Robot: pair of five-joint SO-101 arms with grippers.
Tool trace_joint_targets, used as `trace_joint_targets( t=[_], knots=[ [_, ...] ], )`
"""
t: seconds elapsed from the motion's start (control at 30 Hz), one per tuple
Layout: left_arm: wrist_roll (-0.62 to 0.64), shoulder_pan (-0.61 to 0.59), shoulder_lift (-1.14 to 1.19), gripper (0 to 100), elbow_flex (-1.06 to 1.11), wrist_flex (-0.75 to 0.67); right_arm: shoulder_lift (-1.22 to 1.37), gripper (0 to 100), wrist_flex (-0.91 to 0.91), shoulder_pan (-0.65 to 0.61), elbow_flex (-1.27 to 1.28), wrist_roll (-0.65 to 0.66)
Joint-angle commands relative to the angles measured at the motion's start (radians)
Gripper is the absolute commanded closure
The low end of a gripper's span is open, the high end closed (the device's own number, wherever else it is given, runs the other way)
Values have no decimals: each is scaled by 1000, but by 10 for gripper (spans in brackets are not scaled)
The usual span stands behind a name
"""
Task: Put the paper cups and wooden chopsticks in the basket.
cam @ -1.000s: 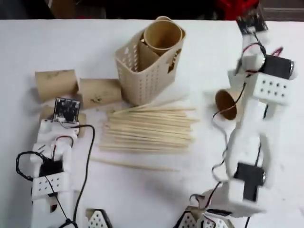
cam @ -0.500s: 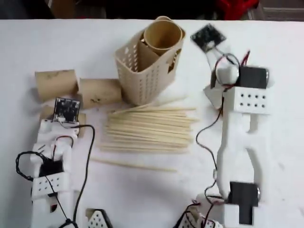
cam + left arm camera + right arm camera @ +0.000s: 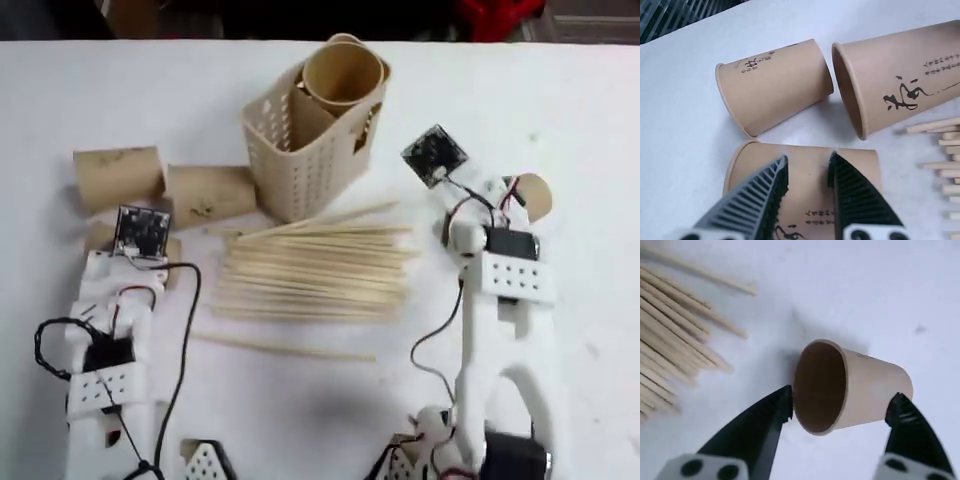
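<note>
A beige perforated basket stands at the back centre with paper cups in it. Wooden chopsticks lie in a pile in front of it. Two paper cups lie on their sides at the left. My left gripper hovers slightly open just above a third lying cup. My right gripper is wide open, with a lying cup between its fingers, right of the pile. In the high view that cup lies beside the right arm.
One stray chopstick lies nearer the front than the pile. The left arm stands at the front left with loose black cables beside it. White table stretches to the right of the basket.
The right arm swung left toward the basket, then drew back toward the front; its cup now lies on the table to its right. The left arm has not moved.
</note>
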Motion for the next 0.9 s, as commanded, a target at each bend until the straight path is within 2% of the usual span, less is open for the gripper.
trace_joint_targets(
  t=[0.0,0.17,0.37,0.43,0.5,0.53,0.6,0.67,0.87],
  knots=[
    [-11,22,-5,846,9,-3,74,721,-90,38,-2,41],
    [-11,22,-5,846,9,-3,226,747,-248,105,-6,46],
    [-11,22,-5,846,9,-3,410,758,-278,156,-123,46],
    [-11,24,-5,846,9,-3,467,830,-277,165,-166,41],
    [-11,24,-5,846,9,-3,504,952,-275,174,-193,38],
    [-11,24,-5,846,9,-3,510,996,-266,176,-199,34],
    [-11,24,-5,846,9,-3,506,954,-220,177,-207,-15],
    [-11,24,-5,846,9,-3,475,982,-170,171,-209,-55],
    [-11,24,-5,846,9,-3,278,981,50,151,-209,-155]
  ],
)
